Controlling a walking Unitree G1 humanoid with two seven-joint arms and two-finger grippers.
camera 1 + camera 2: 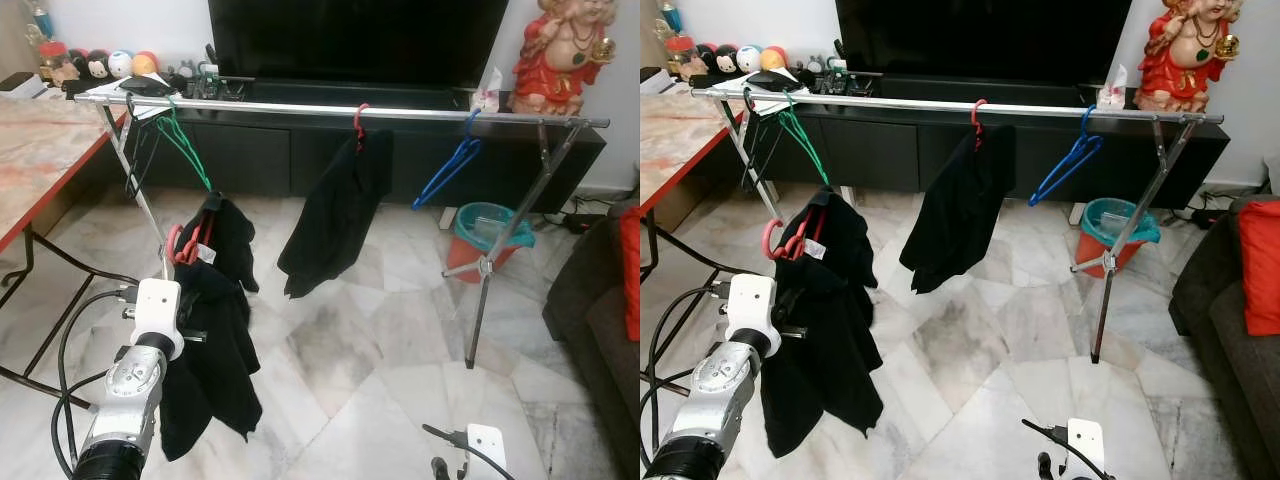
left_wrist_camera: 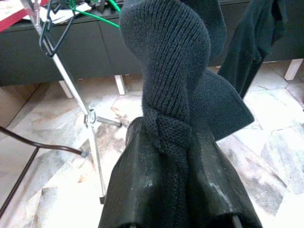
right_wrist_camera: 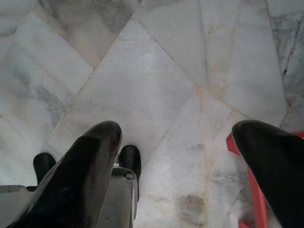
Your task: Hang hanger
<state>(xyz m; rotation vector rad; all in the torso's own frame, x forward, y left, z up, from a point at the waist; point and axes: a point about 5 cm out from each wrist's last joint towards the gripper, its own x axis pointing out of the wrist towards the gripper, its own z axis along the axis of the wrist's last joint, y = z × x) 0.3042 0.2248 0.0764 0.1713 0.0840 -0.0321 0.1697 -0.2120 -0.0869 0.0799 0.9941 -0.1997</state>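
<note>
My left gripper [image 2: 166,137] is shut on a black knit garment [image 1: 212,340] that hangs from a red hanger [image 1: 185,245]. I hold it low, in front of the left end of the silver clothes rail [image 1: 300,107]; the hanger's hook is below the rail and apart from it. On the rail hang a green hanger [image 1: 187,148], a black hanger [image 1: 133,160], a red hanger with a black garment [image 1: 335,215] and an empty blue hanger [image 1: 448,168]. My right gripper [image 3: 175,142] stands open, low over the marble floor, with nothing between its fingers.
A red-edged table [image 1: 40,150] stands at the left. The rail's folding legs [image 1: 500,255] spread at both ends. A teal bucket [image 1: 490,225] sits behind the right leg. A dark sofa [image 1: 600,310] is at the right, a TV cabinet [image 1: 250,150] behind the rail.
</note>
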